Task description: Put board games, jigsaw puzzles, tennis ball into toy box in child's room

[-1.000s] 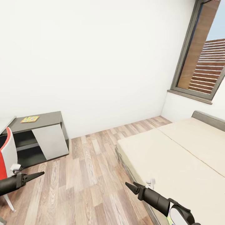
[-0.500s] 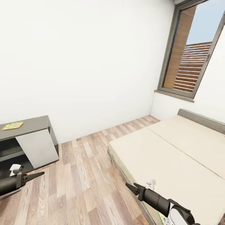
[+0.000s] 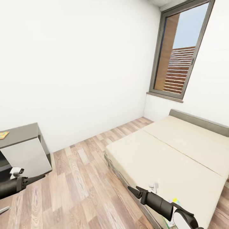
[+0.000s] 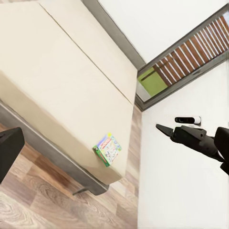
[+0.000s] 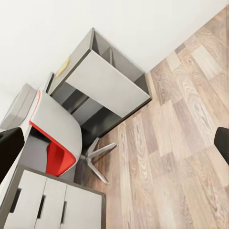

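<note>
A colourful white-faced board game [image 4: 108,149] lies flat on the beige bed [image 3: 178,159], close to its near corner. In the head view it peeks out behind my right arm [image 3: 174,201]. My right gripper [image 3: 132,190] hangs open over the floor beside the bed's edge and also shows in the left wrist view [image 4: 160,127]. My left gripper [image 3: 39,178] is open and empty, low at the left. On the table's dark top [image 3: 19,133] lies a jigsaw puzzle [image 3: 3,134], seen as a yellow patch [image 5: 62,68]. A light grey bin, seemingly the toy box [image 5: 19,107], stands on the paler top.
A white and red swivel chair [image 5: 57,138] stands by the desk, with pale drawers [image 5: 47,205] close to it. Wood-plank floor [image 3: 82,184] runs between desk and bed. A tall dark-framed window [image 3: 179,54] is above the grey headboard [image 3: 198,121].
The head view has swung right: the desk slid toward the left edge, the chair left the picture, more bed and window show. Both arms keep the same pose.
</note>
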Available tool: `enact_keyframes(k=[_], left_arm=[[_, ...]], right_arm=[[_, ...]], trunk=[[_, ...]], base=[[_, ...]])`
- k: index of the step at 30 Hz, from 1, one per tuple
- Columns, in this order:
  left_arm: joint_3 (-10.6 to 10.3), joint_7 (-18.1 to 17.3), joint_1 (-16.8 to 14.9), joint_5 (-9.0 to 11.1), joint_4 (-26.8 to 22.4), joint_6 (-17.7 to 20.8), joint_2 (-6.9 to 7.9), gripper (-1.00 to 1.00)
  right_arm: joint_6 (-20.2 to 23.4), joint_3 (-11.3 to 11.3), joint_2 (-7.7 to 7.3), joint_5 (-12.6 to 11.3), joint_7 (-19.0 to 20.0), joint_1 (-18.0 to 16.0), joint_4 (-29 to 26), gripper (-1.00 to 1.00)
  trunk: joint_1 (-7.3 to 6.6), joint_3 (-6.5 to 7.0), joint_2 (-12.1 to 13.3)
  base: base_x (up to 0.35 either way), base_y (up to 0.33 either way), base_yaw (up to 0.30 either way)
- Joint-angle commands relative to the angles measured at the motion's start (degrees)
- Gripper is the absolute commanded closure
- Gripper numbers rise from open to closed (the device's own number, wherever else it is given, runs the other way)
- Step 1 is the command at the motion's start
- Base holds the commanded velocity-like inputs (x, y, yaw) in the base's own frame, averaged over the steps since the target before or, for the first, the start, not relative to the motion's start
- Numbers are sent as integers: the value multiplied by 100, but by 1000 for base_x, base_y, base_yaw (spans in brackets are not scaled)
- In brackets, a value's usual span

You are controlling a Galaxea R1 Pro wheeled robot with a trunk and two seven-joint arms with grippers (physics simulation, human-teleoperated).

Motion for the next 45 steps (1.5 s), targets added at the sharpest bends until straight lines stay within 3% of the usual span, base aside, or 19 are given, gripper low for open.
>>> enact_keyframes(k=[1,19,32,39,45], left_arm=[[1,-18,-2,4,1,60,2,-100],[3,-16,-2,12,1,60,3,-100],[-6,3,-2,-3,1,53,2,-100],[-7,201,-2,-59,1,-22,-5,-100],[-8,355,-2,-79,1,-84,-132,-100]], right_arm=[[40,5,-3,-59,-5,-7,-3,-100],[40,-1,-3,-60,-8,-7,-2,-100],[40,-1,-3,-60,-9,-7,6,-100],[40,-1,-3,-65,-9,-7,6,-100],[40,-2,-8,-67,-9,-1,21,-100]], trunk=[[4,-7,-13],[4,96,-13],[4,171,-13],[4,211,-13],[4,245,-13]], base=[[0,277,-229],[0,259,-229],[0,28,-229],[0,1,-229],[0,0,-229]])
